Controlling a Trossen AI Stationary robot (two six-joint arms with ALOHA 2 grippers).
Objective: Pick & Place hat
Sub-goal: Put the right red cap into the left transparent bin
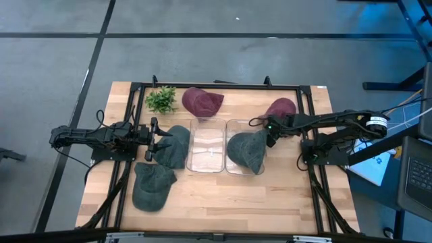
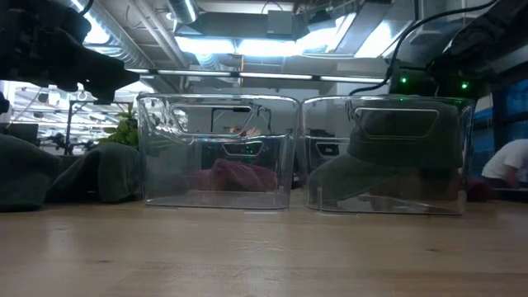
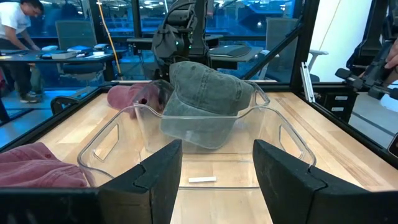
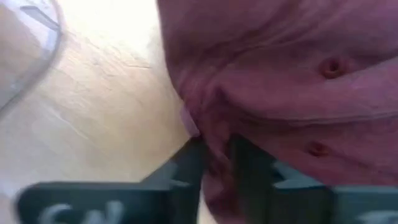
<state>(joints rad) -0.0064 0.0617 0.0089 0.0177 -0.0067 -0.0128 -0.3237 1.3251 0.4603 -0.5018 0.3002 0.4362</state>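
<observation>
A maroon hat (image 1: 282, 106) lies on the table at the far right, beside the right clear bin (image 1: 234, 165). My right gripper (image 1: 270, 128) (image 4: 216, 152) stands at its near edge, shut on it. A grey hat (image 1: 248, 151) (image 2: 396, 157) (image 3: 208, 99) sits in the right bin. The left clear bin (image 1: 206, 145) (image 3: 124, 134) holds only a small white label. My left gripper (image 1: 158, 138) (image 3: 217, 162) is open, level, next to another grey hat (image 1: 175, 146) and facing the bins. A third grey hat (image 1: 152, 186) and a second maroon hat (image 1: 201, 101) lie on the table. My right gripper pinches a fold of the maroon hat's cloth (image 4: 214, 124), near the hat's edge, between its two fingers (image 4: 189, 165). The fingers come at it from above. Bare table shows right beside the fold; whether the hat is lifted, I cannot tell.
A small green plant (image 1: 160, 99) stands at the far left. A black frame (image 1: 216, 85) runs around the work area. The near part of the table (image 1: 229, 202) is bare wood. A person (image 3: 15, 37) is in the room beyond.
</observation>
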